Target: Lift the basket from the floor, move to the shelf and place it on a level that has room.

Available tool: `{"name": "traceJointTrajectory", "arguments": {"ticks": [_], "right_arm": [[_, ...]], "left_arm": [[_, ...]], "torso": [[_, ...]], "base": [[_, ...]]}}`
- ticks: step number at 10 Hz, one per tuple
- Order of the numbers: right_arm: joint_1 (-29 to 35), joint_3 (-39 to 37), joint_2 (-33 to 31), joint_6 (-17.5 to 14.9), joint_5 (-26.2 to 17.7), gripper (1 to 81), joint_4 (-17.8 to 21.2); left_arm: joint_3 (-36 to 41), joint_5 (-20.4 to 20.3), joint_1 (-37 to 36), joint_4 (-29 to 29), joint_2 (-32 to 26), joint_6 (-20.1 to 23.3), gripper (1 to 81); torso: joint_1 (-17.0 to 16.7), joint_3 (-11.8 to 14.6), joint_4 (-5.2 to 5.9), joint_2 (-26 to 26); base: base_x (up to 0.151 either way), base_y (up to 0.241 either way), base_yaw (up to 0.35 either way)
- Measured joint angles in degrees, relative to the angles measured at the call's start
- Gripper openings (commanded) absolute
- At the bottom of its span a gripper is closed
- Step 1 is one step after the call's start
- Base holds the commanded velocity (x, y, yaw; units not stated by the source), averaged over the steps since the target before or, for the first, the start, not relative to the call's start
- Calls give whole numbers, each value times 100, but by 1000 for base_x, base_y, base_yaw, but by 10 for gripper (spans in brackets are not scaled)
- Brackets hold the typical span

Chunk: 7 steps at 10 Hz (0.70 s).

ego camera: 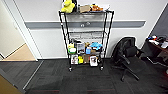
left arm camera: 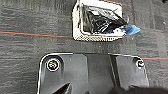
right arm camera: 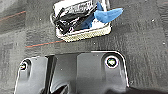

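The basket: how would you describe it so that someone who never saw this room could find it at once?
Look at the dark carpet floor, near a thin red line. The basket sits there: small, rectangular, with pale woven sides and a whitish rim. It holds crumpled black plastic and a blue cloth hanging over one edge; nothing else stands beside it.

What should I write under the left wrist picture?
Basket holding black and blue things sits on dark carpet.
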Motion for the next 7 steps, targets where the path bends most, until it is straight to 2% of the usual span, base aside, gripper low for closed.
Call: {"name": "traceJointTrajectory", "arguments": {"ticks": [2, 7], "right_arm": [[-63, -6, 32, 5, 0, 811, 9], [-245, -11, 98, 18, -17, 811, 11]], "left_arm": [[35, 55, 110, 0, 0, -2, 811], [99, 311, 185, -112, -9, 0, 811]], "torso": [[138, 0, 0, -230], [743, 2, 0, -1203]], "base": [[0, 0, 0], [0, 0, 0]]}}
